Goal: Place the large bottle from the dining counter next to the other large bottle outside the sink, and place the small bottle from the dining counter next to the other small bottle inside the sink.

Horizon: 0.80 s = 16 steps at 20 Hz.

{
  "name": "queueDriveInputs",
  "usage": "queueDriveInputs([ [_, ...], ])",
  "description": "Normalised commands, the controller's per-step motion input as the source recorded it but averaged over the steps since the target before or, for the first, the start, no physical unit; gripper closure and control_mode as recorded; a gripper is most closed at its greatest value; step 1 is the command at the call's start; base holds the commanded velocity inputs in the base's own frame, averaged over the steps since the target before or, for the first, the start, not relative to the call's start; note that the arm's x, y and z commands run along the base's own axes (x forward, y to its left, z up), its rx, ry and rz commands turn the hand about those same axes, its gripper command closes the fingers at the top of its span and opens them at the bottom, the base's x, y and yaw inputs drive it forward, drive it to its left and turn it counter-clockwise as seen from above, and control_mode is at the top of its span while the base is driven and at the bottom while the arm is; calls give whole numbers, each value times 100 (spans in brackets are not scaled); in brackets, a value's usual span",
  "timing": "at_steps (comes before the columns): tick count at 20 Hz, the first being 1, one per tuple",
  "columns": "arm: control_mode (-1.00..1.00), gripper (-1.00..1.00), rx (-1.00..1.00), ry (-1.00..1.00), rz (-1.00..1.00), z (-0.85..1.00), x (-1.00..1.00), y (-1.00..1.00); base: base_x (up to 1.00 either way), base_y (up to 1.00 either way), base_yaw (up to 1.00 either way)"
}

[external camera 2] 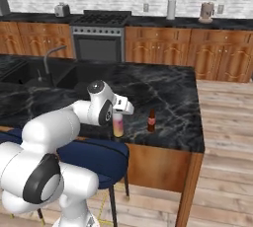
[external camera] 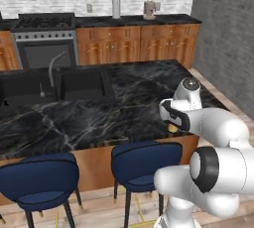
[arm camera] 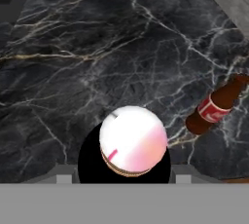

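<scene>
The large bottle [external camera 2: 117,125], pale with a pinkish tint and a light cap, stands near the front edge of the dining counter [external camera 2: 168,93]. My gripper [external camera 2: 117,116] comes down over its top and is open around it. In the hand view the large bottle's round cap [arm camera: 133,140] sits between my fingers. The small bottle [external camera 2: 151,121], brown with a red label, stands a short way to its right, and it also appears in the hand view [arm camera: 214,107]. The black sink [external camera: 30,89] with its curved faucet [external camera: 52,68] lies far to the left. The other large bottle and the other small bottle are out of view.
Two blue stools [external camera: 144,163] [external camera: 39,178] stand against the counter's front. A stove [external camera: 43,38] and wooden wall cabinets [external camera: 139,43] line the back wall. The counter's right end [external camera 2: 197,137] drops to wooden floor.
</scene>
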Motion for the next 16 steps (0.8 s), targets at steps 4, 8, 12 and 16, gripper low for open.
queueDriveInputs([
  [4, 100, 100, 0, 0, 0, 0, 0, 0, 0, 54, 0],
  [8, 100, 100, 0, 0, 0, 0, 0, 0, 0, 56, 0],
  [12, 100, 100, 0, 0, 0, 0, 0, 0, 0, 57, 0],
  [16, 100, 100, 0, 0, 0, 0, 0, 0, 0, 58, 0],
])
